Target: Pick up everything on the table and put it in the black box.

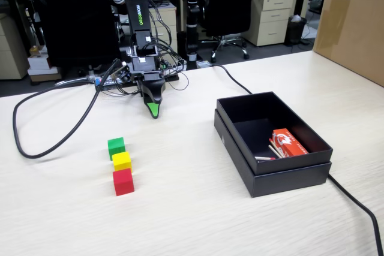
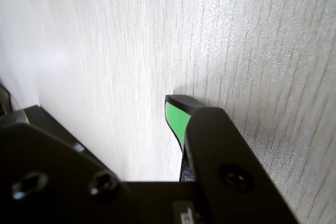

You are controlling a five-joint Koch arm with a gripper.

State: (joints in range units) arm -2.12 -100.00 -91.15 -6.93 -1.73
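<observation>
Cubes, green [image 1: 116,146], yellow [image 1: 122,160] and red [image 1: 123,181], stand touching in a row on the table [image 1: 192,220], well apart from the black box [image 1: 288,178]. Gripper [image 1: 155,112] jaw state: cannot tell. Risk: grasping one cube displaces its neighbours.

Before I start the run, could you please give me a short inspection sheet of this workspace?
Surface: light wood-grain table, no spills seen.
Job's things: green cube, yellow cube and red cube in a close row on the table; black box to their right in the fixed view, none of the cubes in it.
Clutter: red-and-white packet and thin sticks inside the box.
Hand: hand low near the arm's base, apart from the cubes, holding nothing; open or shut cannot be told.
Cables: black cable looping left; another passing behind the box.
Surroundings: brown carton, office chairs, desks.
</observation>
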